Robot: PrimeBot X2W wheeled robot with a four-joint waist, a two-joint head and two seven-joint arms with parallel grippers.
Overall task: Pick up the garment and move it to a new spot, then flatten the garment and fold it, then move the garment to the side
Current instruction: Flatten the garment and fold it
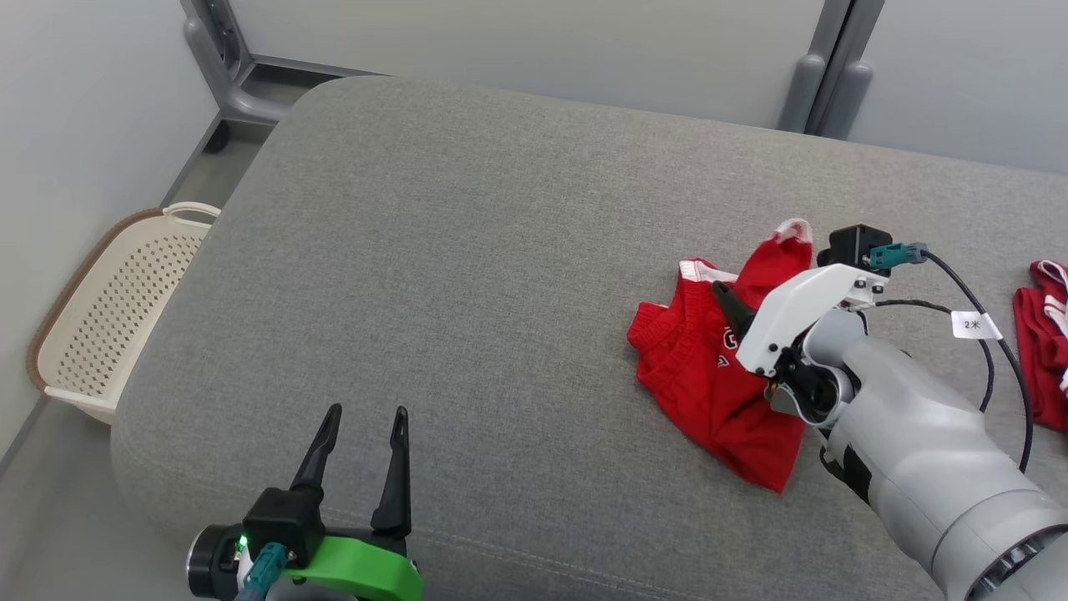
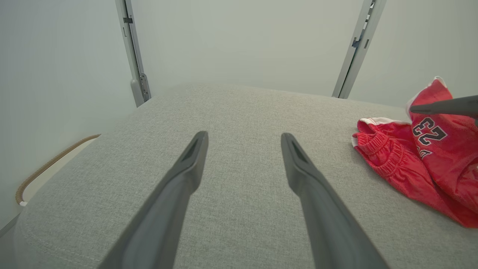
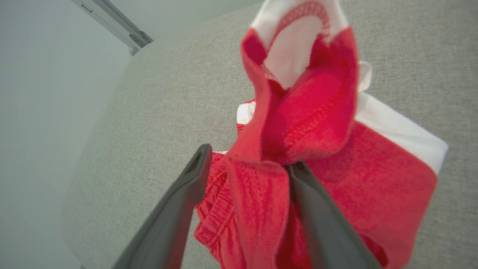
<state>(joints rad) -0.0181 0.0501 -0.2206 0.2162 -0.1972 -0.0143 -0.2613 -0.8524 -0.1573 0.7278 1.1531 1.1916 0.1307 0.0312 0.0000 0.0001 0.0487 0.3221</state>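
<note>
A: Where is the garment (image 1: 717, 392)?

B: It lies crumpled on the right half of the grey cushion (image 1: 467, 250). It is red with white trim, and the left wrist view shows a black "23" on it (image 2: 396, 164).

A: Is it flat?

B: No. Most of it lies bunched on the cushion, and one fold stands up at the far side with the white hem on top. The right wrist view shows that fold (image 3: 373, 194) rising past the fingertips, slightly blurred.

A: And the right end effector (image 1: 730, 305)?

B: It is down in the garment. In its own view (image 3: 249, 158) the two fingers stand apart with a ridge of red cloth between them, and cloth drapes over the right finger. The jaws are parted and do not pinch it.

A: The left end effector (image 1: 367, 411)?

B: Spread wide and holding nothing, over bare cushion at the near left (image 2: 244, 135), well apart from the garment.

A: Anything else?

B: A cream basket (image 1: 108, 317) sits on the floor left of the cushion. A second garment (image 1: 1043, 351), also red, lies at the right edge. A black cable (image 1: 972, 292) with a white tag (image 1: 974, 325) loops off the right wrist.
</note>
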